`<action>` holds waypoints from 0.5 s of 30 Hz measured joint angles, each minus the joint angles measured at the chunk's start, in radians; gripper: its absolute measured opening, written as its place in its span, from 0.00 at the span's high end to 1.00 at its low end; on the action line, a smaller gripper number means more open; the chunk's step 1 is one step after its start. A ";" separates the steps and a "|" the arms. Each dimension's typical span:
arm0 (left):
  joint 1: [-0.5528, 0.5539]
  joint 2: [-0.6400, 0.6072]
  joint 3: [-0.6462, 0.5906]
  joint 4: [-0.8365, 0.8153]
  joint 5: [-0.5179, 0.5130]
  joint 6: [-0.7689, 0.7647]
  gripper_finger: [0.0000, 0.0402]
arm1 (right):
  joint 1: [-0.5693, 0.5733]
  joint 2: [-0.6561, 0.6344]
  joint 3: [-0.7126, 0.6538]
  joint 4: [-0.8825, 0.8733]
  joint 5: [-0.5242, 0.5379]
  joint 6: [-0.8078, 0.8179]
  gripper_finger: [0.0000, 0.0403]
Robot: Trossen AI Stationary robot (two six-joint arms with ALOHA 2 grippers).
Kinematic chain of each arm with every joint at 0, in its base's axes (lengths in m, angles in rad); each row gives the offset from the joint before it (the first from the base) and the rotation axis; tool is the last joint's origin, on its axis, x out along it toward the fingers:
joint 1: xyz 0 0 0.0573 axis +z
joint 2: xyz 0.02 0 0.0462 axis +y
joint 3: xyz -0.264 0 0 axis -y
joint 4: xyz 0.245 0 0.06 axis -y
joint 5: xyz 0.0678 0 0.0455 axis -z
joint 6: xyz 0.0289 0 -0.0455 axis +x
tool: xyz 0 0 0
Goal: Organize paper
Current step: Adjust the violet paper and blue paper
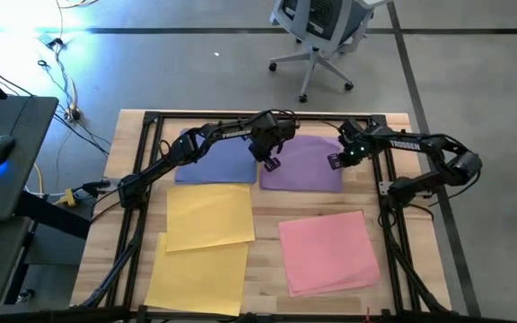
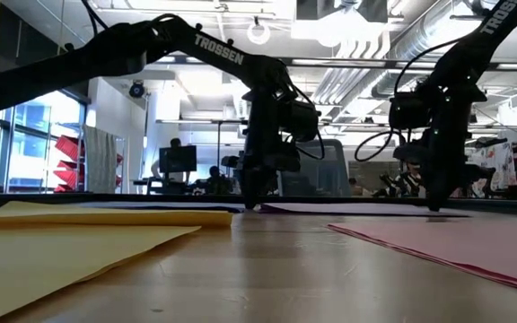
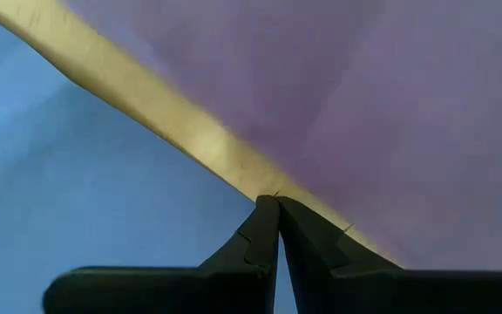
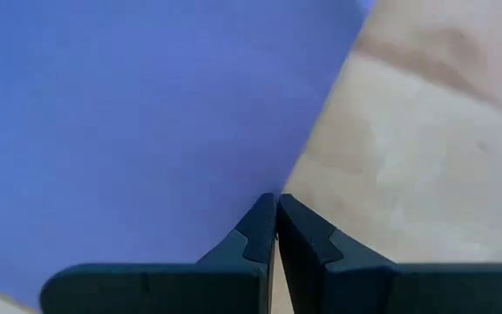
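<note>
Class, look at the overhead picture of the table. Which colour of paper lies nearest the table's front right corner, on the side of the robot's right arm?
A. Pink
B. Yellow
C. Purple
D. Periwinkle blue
A. In the high view the pink paper fills the front right part of the table, while the yellow sheets lie front left and the blue paper and purple paper lie at the back.

The right gripper [image 4: 275,202] has its two dark fingers pressed together, tips at the edge of a purple sheet of paper [image 4: 138,122]. Beside that edge lies the bare, light wooden worktop [image 4: 434,139].
</note>
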 joint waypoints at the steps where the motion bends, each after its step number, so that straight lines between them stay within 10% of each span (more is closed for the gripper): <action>1: 0.000 0.000 0.000 0.000 0.001 0.000 1.00 | 0.000 0.000 0.000 -0.004 0.003 -0.001 1.00; 15: -0.017 -0.003 0.017 0.055 0.061 -0.032 1.00 | -0.042 0.000 0.026 -0.080 0.041 -0.035 1.00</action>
